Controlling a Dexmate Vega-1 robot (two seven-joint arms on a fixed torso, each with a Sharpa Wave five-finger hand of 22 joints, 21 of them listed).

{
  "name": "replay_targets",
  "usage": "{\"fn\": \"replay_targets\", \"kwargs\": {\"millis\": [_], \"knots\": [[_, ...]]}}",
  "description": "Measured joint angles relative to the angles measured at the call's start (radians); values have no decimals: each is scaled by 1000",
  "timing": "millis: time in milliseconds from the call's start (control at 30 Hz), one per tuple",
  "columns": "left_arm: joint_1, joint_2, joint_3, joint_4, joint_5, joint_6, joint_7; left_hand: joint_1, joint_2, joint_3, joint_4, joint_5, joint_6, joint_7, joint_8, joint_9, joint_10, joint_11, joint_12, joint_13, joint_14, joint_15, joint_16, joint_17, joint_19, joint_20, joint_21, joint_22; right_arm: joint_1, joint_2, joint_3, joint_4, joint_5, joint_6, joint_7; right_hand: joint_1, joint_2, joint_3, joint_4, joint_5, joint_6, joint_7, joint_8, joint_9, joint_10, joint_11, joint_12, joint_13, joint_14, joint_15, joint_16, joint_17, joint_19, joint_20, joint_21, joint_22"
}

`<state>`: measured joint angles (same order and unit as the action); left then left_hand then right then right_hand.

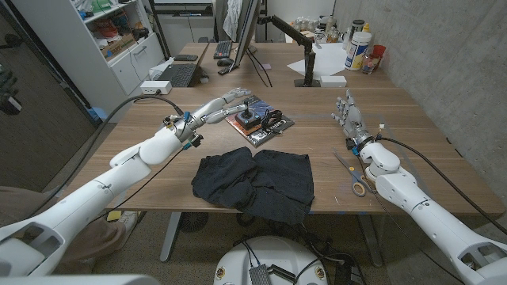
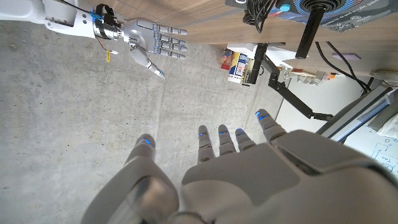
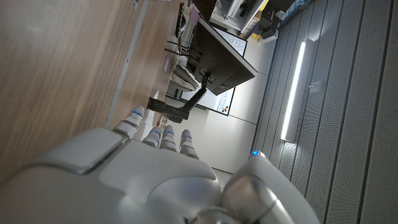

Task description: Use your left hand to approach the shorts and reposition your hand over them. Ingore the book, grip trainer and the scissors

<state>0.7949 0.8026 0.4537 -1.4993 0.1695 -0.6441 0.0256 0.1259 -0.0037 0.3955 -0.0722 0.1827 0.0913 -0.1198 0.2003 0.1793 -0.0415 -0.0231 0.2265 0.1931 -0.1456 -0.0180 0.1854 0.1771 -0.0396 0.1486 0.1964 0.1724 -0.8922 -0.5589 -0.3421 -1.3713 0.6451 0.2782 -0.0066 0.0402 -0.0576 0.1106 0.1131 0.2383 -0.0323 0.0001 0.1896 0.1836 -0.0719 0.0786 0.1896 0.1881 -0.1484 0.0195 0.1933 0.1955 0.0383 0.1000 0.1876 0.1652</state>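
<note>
Shorts (image 1: 253,184) lie rumpled on the desk (image 1: 158,119), nearer me than my left robot hand (image 1: 230,103), which hovers empty with fingers spread over the book (image 1: 260,120). Approach step unfinished, I judge. Next: pull back and centre over the cloth.

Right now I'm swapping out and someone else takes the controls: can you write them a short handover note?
Left hand: holds nothing, fingers extended, above the table beyond the shorts, near the book.
Right hand: holds nothing, fingers apart, held level above the table's right side.
Shorts: dark, crumpled, lying near the table's front edge, untouched.
To ignore: book with the grip trainer on it, behind the shorts; scissors beside the right forearm.
Done: left arm is extended over the table.
Left: bring the left hand back toward the shorts and position it over them.
</note>
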Motion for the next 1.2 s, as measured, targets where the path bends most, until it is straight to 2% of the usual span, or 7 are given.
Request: {"fn": "replay_targets", "kwargs": {"millis": [500,1200], "knots": [[22,33,-18,-49,38,-16,-13,0,0,-4,-4,0,5,-5,0,0,5,-5,0,0,0,0,0,0,0,0,0,0,-18,-3,0,-20,-5,0,-11,0,0,-3,-3,0,0,0,0,0,0,0,0,0,-4,4,0,0,0,0,0,0],[52,53,-31,-55,76,-68,-12,0,0,-4,-12,0,30,-5,0,0,23,-2,0,0,11,-11,0,0,12,-13,0,0,-29,-6,2,-41,-11,5,-22,0,0,-6,-6,0,0,0,0,0,0,0,0,0,-4,4,0,0,0,0,0,0]]}}
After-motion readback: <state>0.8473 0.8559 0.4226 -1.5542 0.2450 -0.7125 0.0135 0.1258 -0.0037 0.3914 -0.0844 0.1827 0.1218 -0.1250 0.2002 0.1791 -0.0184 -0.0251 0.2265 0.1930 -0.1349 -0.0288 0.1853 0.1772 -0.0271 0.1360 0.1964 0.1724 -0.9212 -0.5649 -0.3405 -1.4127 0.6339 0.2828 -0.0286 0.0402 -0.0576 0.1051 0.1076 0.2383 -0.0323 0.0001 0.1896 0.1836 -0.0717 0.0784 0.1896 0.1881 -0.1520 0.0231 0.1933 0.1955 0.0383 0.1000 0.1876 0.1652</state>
